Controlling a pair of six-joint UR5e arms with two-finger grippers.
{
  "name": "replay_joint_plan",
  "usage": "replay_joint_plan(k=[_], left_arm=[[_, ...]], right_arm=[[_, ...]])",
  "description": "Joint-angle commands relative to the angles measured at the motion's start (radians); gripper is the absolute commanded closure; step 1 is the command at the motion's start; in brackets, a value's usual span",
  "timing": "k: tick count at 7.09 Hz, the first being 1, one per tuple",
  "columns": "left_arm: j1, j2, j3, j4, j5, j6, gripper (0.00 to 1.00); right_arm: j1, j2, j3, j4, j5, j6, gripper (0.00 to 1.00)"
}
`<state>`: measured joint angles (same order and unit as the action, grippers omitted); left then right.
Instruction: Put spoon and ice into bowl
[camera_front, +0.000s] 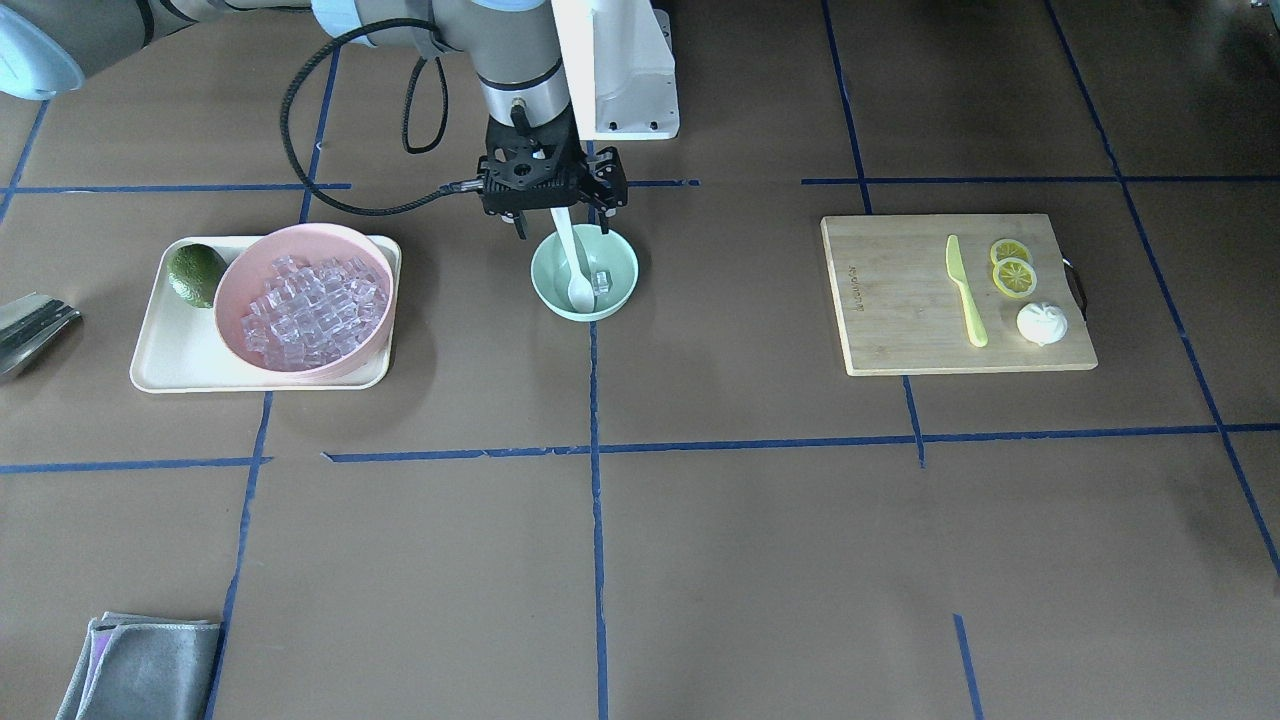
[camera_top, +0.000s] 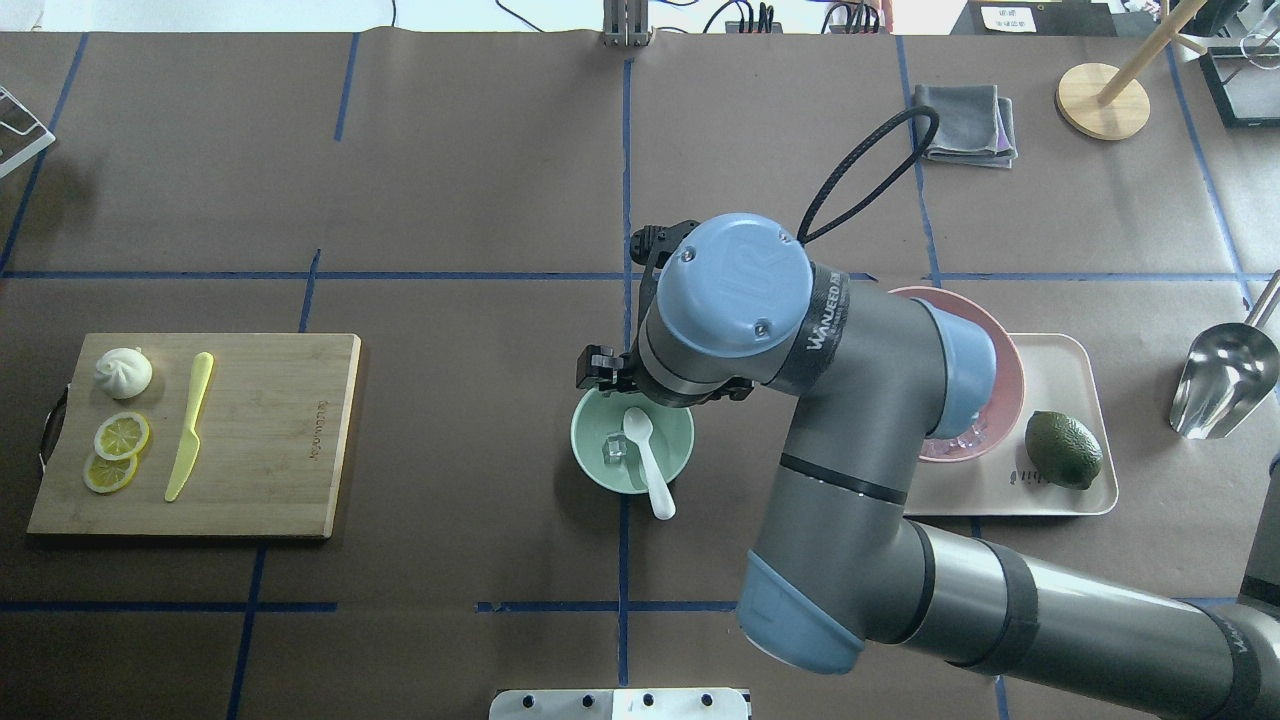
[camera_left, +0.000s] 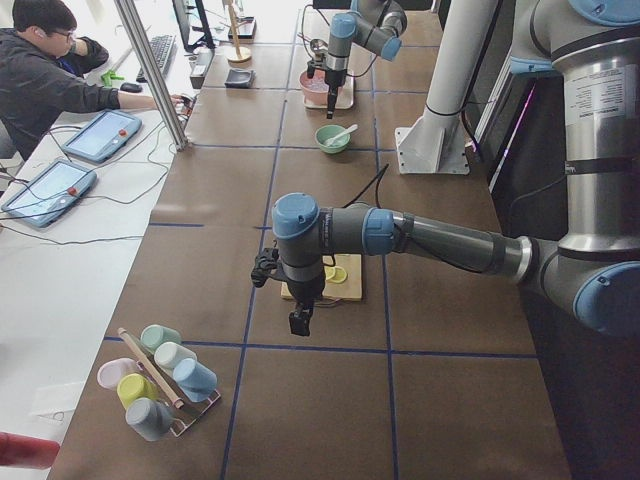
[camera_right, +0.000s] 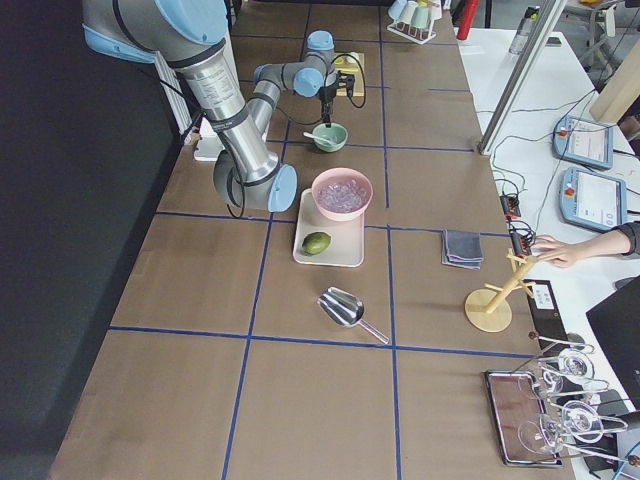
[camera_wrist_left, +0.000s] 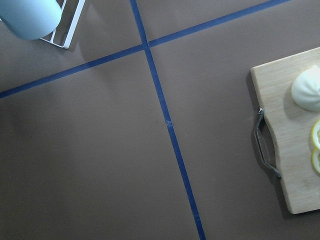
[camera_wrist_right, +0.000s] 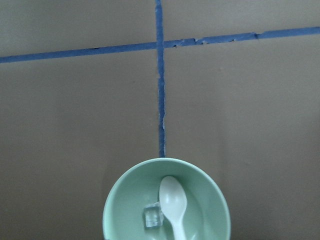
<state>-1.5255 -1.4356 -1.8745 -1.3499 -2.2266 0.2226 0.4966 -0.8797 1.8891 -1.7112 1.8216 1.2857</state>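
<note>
**Spoon and one ice cube both in the green bowl**

The spoon (camera_top: 648, 460) is lying in the mint-green bowl (camera_top: 590, 458). Its scoop is down on the bottom and its handle leans out over the rim on the robot's side. One ice cube (camera_top: 614, 450) sits on the bowl's floor just beside the scoop.

The right gripper (camera_front: 562, 222) hangs above the bowl. Its jaws are spread apart and grip nothing (from the front camera the handle looks like it's between them, but the overhead shows the spoon lying free).

To the robot's right of the bowl is a pink bowl (camera_front: 300, 243) piled with more ice. It stands on a cream tray (camera_front: 170, 350) next to an avocado (camera_front: 196, 273), and a metal scoop (camera_top: 1225, 378) lies further out.

To the robot's left of the bowl, well apart, is a cutting board (camera_front: 900, 300) with a yellow-green knife (camera_front: 966, 292), two lemon slices (camera_front: 1013, 268) and a bun (camera_front: 1042, 322).

The left gripper (camera_left: 298, 320) is out past that board, and I can't tell how its jaws stand.
</note>
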Motion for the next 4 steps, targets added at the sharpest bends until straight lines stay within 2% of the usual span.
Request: replay_joint_plan(k=[1, 2, 3, 4], left_arm=[[-0.034, -0.012, 0.055, 0.003, -0.033, 0.003, 0.00], [-0.039, -0.011, 0.086, 0.003, -0.147, 0.003, 0.00], [-0.051, -0.017, 0.107, 0.003, -0.183, -0.002, 0.00], [-0.058, -0.072, 0.145, 0.015, -0.182, -0.009, 0.00]], right_arm=[[0.153, -0.082, 0.173, -0.181, 0.072, -0.211, 0.01], [0.269, -0.146, 0.215, -0.191, 0.178, -0.349, 0.01], [0.404, -0.224, 0.226, -0.189, 0.286, -0.493, 0.01], [0.524, -0.302, 0.225, -0.189, 0.365, -0.667, 0.01]])
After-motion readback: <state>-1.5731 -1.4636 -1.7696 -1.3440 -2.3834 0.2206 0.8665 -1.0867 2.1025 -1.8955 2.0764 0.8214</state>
